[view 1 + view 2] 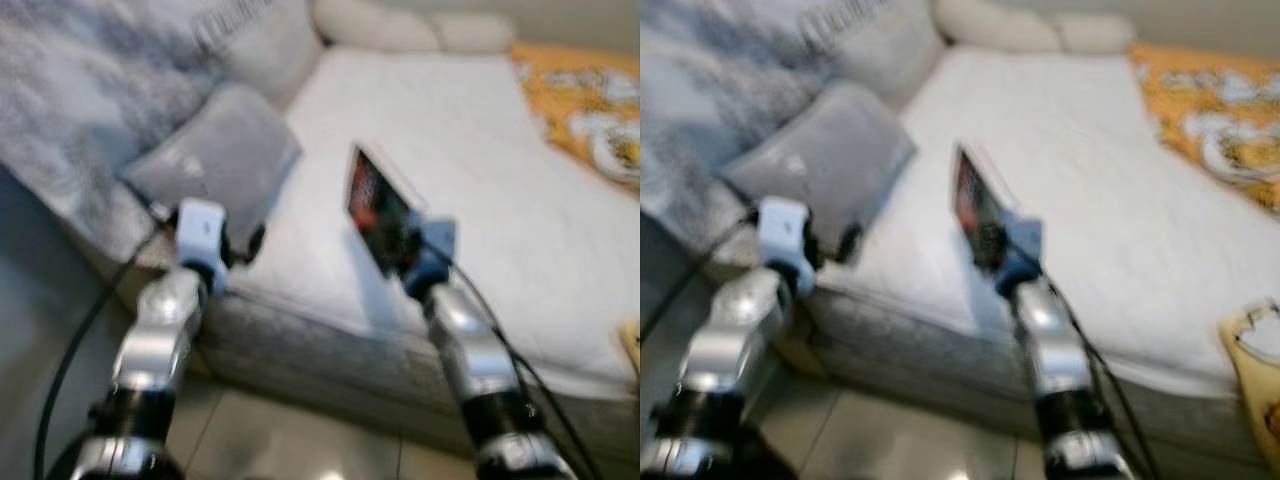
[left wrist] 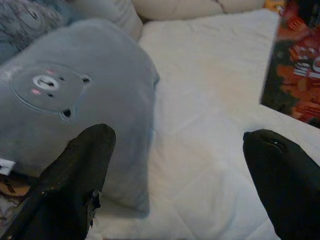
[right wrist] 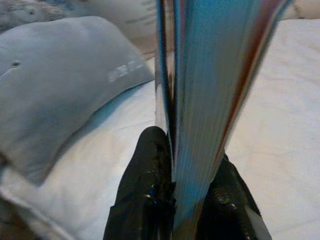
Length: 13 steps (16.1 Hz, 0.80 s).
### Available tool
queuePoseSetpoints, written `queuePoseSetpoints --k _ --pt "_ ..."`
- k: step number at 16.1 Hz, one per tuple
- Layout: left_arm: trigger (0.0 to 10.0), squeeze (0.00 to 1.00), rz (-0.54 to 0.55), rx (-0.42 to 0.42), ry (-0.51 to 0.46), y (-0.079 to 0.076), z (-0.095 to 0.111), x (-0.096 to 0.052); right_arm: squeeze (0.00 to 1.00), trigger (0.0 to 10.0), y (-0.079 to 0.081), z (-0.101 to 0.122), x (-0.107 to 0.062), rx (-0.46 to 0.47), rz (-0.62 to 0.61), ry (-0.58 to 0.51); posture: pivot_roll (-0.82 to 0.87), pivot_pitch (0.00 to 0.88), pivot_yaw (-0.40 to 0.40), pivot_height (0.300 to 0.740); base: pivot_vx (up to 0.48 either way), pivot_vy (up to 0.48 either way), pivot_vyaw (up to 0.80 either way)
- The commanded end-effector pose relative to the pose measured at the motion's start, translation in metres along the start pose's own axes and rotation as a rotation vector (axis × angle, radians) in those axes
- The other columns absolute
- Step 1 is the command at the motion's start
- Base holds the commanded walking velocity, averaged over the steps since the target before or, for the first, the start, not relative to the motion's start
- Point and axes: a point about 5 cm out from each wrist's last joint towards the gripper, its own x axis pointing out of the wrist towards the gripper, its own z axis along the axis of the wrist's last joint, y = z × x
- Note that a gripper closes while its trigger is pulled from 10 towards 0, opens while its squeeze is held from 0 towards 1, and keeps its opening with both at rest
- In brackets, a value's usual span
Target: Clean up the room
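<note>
My right gripper (image 1: 400, 250) is shut on a thin book (image 1: 374, 207) with a dark red and black cover, held upright on its edge over the white sofa seat (image 1: 480, 170). The right wrist view looks along the book's page edges (image 3: 210, 85), pinched between the two black fingers (image 3: 147, 190). My left gripper (image 2: 175, 165) stands open over the seat's front left, beside a grey cushion (image 2: 75, 100) with a small bear face printed on it. Nothing lies between its fingers (image 2: 80, 170).
A grey patterned blanket (image 1: 70, 90) drapes the sofa's left arm. Cream back cushions (image 1: 400, 25) line the far side. An orange and white cloth (image 1: 590, 100) lies at the right. A yellowish object (image 1: 1255, 360) sits at the seat's near right edge. Pale floor tiles (image 1: 280, 440) run below.
</note>
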Motion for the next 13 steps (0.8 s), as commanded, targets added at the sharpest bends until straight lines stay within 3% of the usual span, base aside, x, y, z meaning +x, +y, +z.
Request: queuePoseSetpoints --k 1,13 --pt "10.0 0.21 0.012 0.008 -0.001 0.0058 0.0021 -0.0015 0.00 10.0 0.0028 0.0124 0.0024 0.017 0.004 -0.066 0.10 0.000 -0.005 0.740 0.296 0.000 0.00" --pt "10.0 0.21 0.003 0.004 0.005 0.0053 0.0010 -0.0021 0.00 10.0 0.0029 0.0109 0.0016 0.000 0.011 -0.063 0.10 0.000 -0.005 0.740 0.305 0.000 0.00"
